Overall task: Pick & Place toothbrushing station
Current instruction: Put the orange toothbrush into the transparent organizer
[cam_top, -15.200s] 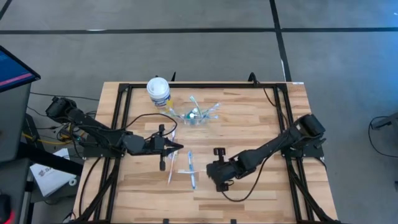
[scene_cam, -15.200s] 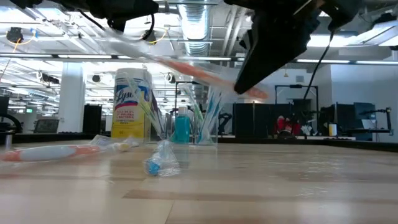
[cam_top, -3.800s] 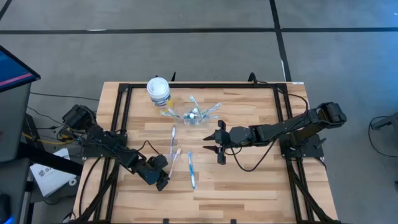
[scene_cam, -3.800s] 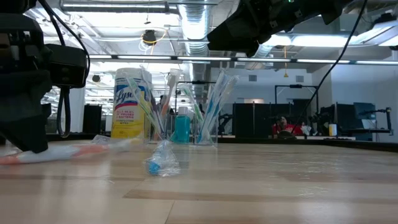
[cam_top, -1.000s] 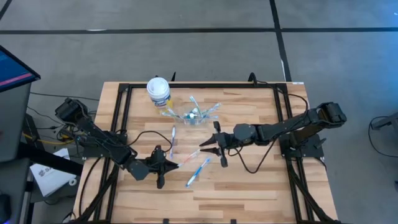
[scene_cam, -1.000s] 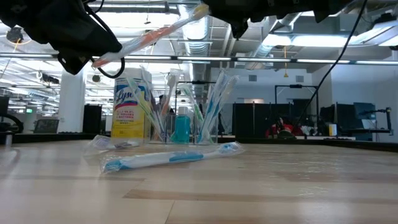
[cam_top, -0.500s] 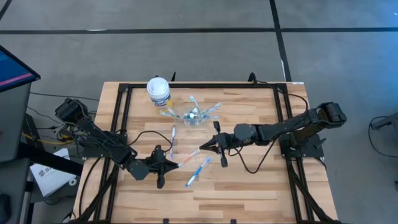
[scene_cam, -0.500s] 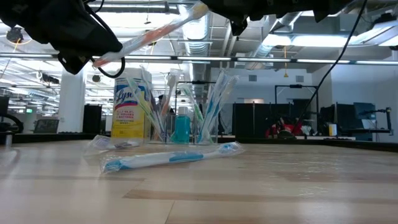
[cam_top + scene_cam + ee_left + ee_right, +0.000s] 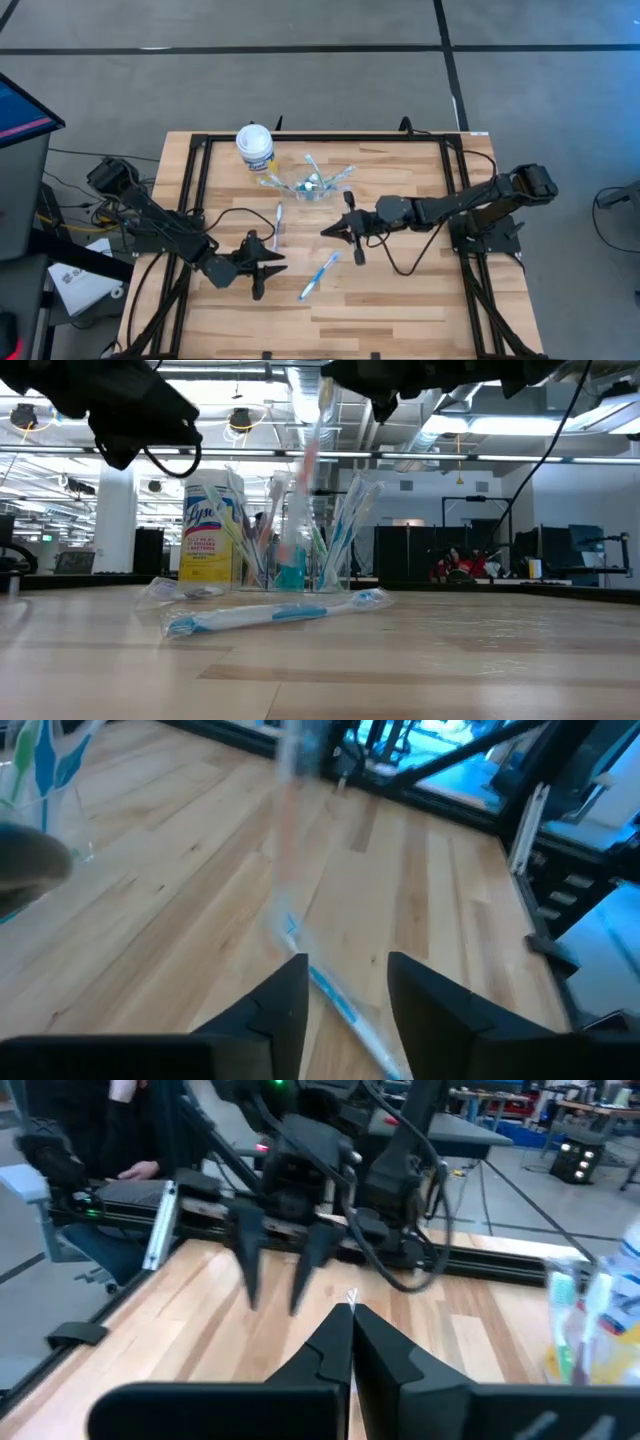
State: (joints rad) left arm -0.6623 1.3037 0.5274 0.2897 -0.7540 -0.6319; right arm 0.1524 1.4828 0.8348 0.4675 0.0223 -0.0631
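Step in hand, as judged: brush handover between arms, before placing into the cup.

- Left gripper (image 9: 275,265): near-left of table centre, fingers spread, holding nothing.
- Blue brush (image 9: 318,275): flat on the boards, just right of the left gripper, not yet stowed.
- Cup (image 9: 312,188): far centre, already bristling with brushes; canister (image 9: 255,147) just left of it.
- Held brush (image 9: 305,470): pinched at the top end, hanging near vertical above the table, between both grippers.
- Right gripper (image 9: 326,232): centre, near side of the cup, fingers pressed together on the held brush.

Next move, as judged: carry the held brush far, over the cup rim; lower it between the other brushes; release. Risk of swing at the free end.

Table (image 9: 400,290): pale wood planks, black frame rails along the edges. Room: open ceiling with ducts and strip lights, dark desks behind; person (image 9: 90,1130) in dark clothing beyond the left edge.
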